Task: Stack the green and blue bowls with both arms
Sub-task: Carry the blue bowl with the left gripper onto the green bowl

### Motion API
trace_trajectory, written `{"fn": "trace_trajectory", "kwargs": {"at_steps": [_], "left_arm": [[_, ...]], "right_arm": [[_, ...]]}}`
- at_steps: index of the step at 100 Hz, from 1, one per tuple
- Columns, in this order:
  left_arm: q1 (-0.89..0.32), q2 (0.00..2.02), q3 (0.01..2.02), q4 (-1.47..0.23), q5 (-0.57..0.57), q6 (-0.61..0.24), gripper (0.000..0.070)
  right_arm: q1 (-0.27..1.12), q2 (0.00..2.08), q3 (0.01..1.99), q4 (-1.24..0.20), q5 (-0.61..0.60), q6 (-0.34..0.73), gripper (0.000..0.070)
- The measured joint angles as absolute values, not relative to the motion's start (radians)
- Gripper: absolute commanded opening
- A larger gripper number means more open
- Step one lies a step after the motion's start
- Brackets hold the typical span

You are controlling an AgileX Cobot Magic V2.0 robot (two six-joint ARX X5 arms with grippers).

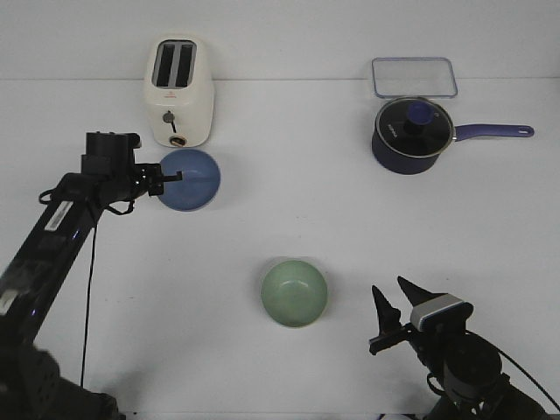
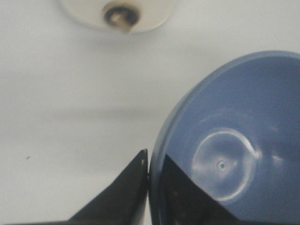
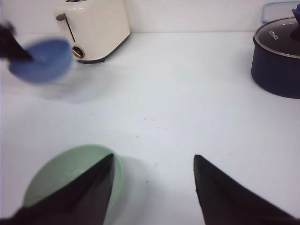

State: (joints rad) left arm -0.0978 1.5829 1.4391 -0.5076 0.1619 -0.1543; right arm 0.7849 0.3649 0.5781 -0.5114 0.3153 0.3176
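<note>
Gripping the blue bowl (image 1: 189,179) by its rim, left gripper (image 1: 166,178) jaws closed, one finger inside and one outside, just in front of a cream toaster (image 1: 178,92). Resting further right on the white tabletop (image 1: 289,166), green bowl (image 1: 294,292). Beside it, right gripper (image 1: 396,302), jaws spread wide, holding nothing.

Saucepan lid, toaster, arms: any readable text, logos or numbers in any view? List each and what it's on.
"KONKA": white lettering on the glass lid of the saucepan, read in the right wrist view; it looks like this but is small.
Toaster: small red mark on its front, too small to read.
Left arm: white sticker on the link, print too small to read.
Nothing else legible.
</note>
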Motion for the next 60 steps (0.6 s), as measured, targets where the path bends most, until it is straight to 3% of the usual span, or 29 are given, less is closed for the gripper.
{"fn": "trace_trajectory", "kwargs": {"at_steps": [16,35,60], "left_arm": [[-0.22,1.417,1.451,-0.563,0.186,-0.154,0.0008],[-0.417,1.367,1.34,-0.567,0.189,-0.158,0.0009],[-0.666,1.381,1.084,-0.332,0.157,-0.244,0.0009]], "right_arm": [[0.785,0.365,0.578,-0.511,0.319,0.318,0.0346],[0.785,0.365,0.578,-0.511,0.342,0.318,0.0346],[0.785,0.365,0.578,-0.511,0.342,0.318,0.0347]]}}
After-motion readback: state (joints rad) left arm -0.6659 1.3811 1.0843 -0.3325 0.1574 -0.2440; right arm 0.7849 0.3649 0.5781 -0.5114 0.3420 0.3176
